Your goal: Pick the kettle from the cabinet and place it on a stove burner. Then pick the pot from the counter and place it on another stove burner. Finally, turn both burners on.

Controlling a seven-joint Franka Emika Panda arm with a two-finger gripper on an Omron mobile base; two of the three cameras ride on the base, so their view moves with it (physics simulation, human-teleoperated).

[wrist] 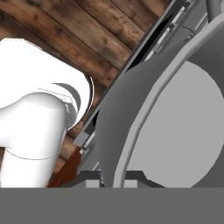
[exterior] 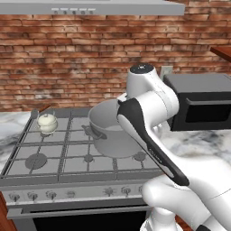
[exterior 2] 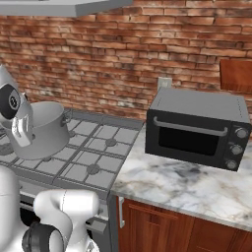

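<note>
Silver cooktop (exterior: 45,155): 1 kettle (exterior: 47,122), 1 pot (exterior: 110,130), pincer (wrist: 114,183) astride rim.

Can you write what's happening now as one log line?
kettle: on back-left burner | pot: held over stove, rim between gripper tips | burners: on/off unclear

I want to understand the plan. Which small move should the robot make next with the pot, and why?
Probably keep the pincer shut and carry the pot further left, then lower it onto a burner. The pot is still held above the grates of the stove, and the pincer straddles its rim. The kettle is already on a far-left burner, so only the knobs would remain.
</note>
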